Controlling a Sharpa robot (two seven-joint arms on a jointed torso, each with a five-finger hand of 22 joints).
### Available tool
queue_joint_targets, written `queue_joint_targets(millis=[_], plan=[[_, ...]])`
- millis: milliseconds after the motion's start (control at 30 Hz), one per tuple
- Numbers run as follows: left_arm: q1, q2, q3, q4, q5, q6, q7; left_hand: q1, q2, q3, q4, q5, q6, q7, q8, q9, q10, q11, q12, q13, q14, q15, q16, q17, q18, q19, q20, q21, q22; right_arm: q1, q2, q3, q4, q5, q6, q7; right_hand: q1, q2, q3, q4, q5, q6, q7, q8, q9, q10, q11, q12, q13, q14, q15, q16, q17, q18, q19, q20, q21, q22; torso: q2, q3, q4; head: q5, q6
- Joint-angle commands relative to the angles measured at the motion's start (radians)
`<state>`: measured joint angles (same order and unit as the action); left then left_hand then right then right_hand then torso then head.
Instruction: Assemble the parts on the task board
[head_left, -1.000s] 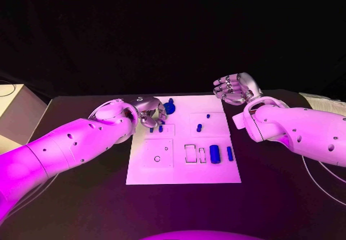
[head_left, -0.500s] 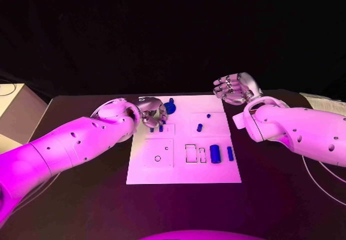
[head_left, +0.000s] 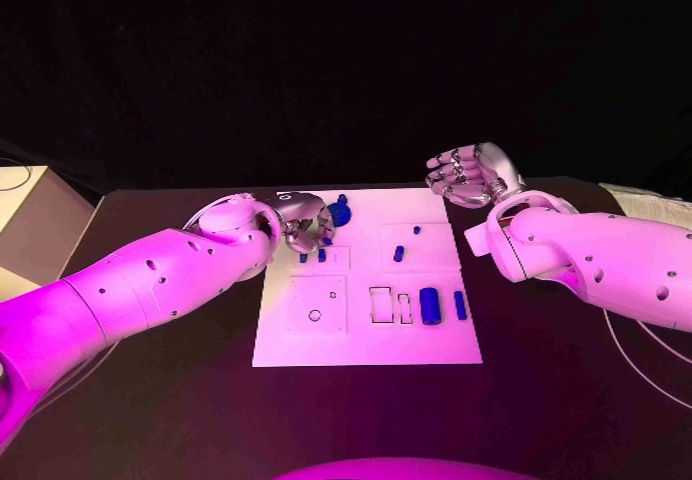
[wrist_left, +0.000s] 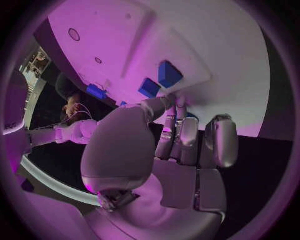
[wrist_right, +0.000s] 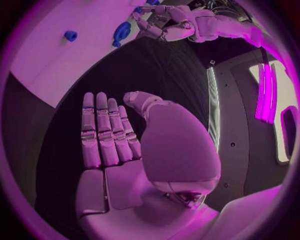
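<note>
While the left hand (head_left: 303, 225) is held over the task board's (head_left: 368, 340) far left corner — fingers curled, a small blue piece held at the fingertips — placing that piece is judged underway, careful lowering being needed; the right hand (head_left: 464, 178), open, is kept clear.

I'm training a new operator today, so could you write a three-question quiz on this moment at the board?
1. True or false: the right robot hand holds a blue piece.
2. Which robot hand is over the white board? A) left B) right C) both
3. Fill in: the left robot hand is at the board's ___ left corner, near the large blue piece.

Key: 1 false, it is off the board and holds nothing, fingers together and straight; 2 A; 3 far.
</note>
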<state>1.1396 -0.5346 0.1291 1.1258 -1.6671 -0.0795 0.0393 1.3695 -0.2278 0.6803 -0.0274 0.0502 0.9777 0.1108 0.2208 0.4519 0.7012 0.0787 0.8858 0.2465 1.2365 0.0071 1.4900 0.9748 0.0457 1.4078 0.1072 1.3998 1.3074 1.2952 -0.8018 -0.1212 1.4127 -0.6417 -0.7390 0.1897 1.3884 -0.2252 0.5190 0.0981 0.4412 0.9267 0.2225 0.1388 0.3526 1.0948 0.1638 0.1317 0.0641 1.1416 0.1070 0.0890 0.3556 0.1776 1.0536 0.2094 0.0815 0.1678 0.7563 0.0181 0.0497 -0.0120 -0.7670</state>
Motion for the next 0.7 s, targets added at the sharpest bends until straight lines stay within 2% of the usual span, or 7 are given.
queue_joint_targets(millis=[33,300,700], plan=[[0.000,0.003,-0.005,-0.004,-0.022,0.015,-0.010,-0.005,0.003,-0.004,0.003,0.001,0.000,-0.003,0.002,0.000,0.008,0.002,-0.003,-0.002,0.005,-0.002,0.003,0.002,0.016,0.002,-0.002,0.002,0.063,0.000,0.000,0.000,0.002,-0.005,0.007,0.012,-0.009,0.004,0.000,-0.009,-0.006,0.007,0.000,-0.001,-0.001,0.002,-0.006,-0.007,-0.001,0.007,-0.001,-0.006,-0.001,0.003,0.007,0.000,0.002,-0.001,-0.001,0.0003,-0.0003,-0.001,-0.001],[0.003,0.012,-0.009,-0.010,-0.026,-0.015,-0.019,-0.021,-0.008,-0.028,0.015,0.001,-0.024,-0.001,-0.013,-0.006,0.012,0.003,-0.002,-0.001,0.010,-0.001,0.006,0.009,0.014,0.006,-0.003,0.006,0.067,0.000,0.001,0.000,0.001,-0.004,0.007,0.013,-0.009,0.004,0.000,-0.009,-0.006,0.007,0.000,-0.001,-0.001,0.002,-0.006,-0.007,-0.001,0.007,-0.001,-0.006,-0.001,0.003,0.007,0.000,0.002,-0.001,0.000,-0.0003,-0.0001,-0.002,-0.002],[0.006,0.018,-0.016,-0.003,-0.035,-0.008,-0.038,-0.037,-0.015,-0.058,0.030,0.000,-0.023,0.000,-0.017,-0.008,0.014,0.004,0.001,0.001,0.013,0.004,0.007,0.012,0.014,0.005,0.000,0.004,0.066,0.000,0.000,0.000,0.001,-0.004,0.007,0.013,-0.009,0.004,0.000,-0.009,-0.006,0.007,0.000,-0.001,-0.001,0.002,-0.006,-0.007,-0.001,0.007,-0.001,-0.006,-0.001,0.003,0.007,0.000,0.002,-0.001,0.000,-0.0006,0.0009,-0.004,-0.001]])
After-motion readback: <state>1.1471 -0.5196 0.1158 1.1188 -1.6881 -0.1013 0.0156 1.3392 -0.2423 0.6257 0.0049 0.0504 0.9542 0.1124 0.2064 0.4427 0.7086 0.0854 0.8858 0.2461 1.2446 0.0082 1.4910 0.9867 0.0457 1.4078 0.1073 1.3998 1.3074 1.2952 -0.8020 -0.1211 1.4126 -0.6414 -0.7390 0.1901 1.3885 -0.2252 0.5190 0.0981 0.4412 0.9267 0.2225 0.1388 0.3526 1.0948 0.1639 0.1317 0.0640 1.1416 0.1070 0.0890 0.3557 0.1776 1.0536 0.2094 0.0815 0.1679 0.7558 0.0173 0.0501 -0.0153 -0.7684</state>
